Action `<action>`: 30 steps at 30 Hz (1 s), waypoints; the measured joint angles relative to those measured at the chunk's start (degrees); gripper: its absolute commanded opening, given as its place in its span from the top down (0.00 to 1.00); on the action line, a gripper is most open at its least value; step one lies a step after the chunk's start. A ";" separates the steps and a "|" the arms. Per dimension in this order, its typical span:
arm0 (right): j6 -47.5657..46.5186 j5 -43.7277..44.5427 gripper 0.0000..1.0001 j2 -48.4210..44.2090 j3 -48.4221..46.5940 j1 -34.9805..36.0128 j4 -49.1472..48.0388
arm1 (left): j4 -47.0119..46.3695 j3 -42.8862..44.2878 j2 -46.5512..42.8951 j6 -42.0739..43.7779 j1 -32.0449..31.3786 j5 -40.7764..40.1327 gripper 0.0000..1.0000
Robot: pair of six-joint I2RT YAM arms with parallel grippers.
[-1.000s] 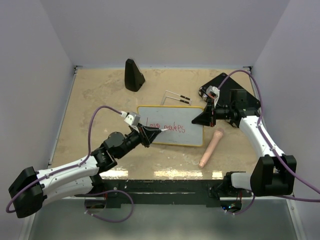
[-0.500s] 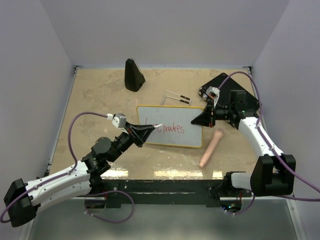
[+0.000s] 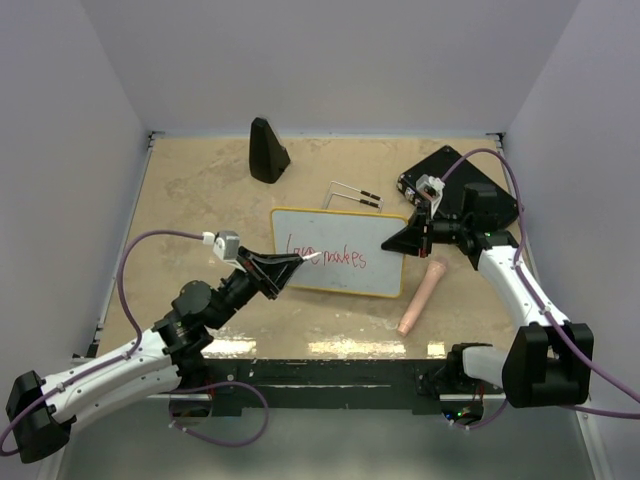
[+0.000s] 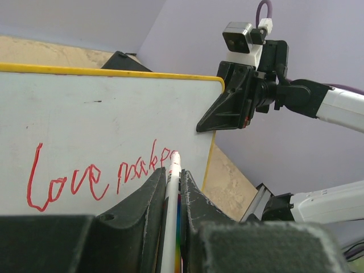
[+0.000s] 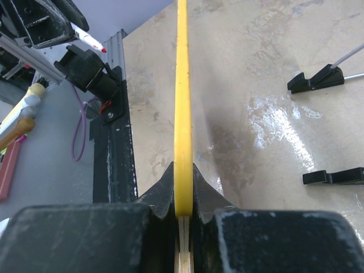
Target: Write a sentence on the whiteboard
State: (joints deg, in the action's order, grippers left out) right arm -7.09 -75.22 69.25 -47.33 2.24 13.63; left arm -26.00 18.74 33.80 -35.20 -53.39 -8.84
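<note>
The whiteboard (image 3: 340, 228) with its yellow rim is held up above the table, on a slant. The sentence (image 3: 328, 256) reads "Love makes" in red cursive. My left gripper (image 3: 293, 263) is shut on a white marker (image 3: 312, 257), whose red tip points at the board near the middle of the words; contact cannot be told. In the left wrist view the marker (image 4: 172, 176) runs between the dark fingers (image 4: 142, 199) towards the writing (image 4: 85, 179) on the whiteboard (image 4: 102, 114). My right gripper (image 3: 405, 237) is shut on the board's right edge, and its wrist view shows the jaws pinching the yellow rim (image 5: 182, 85).
A black cone (image 3: 267, 150) stands at the back. Two thin metal rods with black feet (image 3: 357, 195) lie just behind the board. A black plate (image 3: 455, 178) sits under the right arm. A peach-coloured cylinder (image 3: 423, 296) lies to the right of the board.
My left arm has drawn back to the left and nearer, uncovering "Love"; the marker tip has shifted slightly left over the writing. The right gripper keeps its hold on the board's edge.
</note>
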 measured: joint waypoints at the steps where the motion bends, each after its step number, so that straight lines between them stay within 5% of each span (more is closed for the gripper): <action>1: 0.13 -0.02 1.00 0.00 0.00 0.00 -0.13 | 0.22 0.00 0.04 -0.22 0.00 0.11 1.00; 30: 0.13 -0.68 1.00 0.00 0.00 -0.02 -0.81 | 1.53 5.75 11.91 -2.89 -1.51 7.10 1.00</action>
State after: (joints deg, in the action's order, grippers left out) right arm -6.96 -75.90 69.25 -47.33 2.22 12.82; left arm -24.47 24.49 45.71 -38.09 -54.89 -1.74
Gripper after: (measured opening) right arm 0.055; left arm 0.182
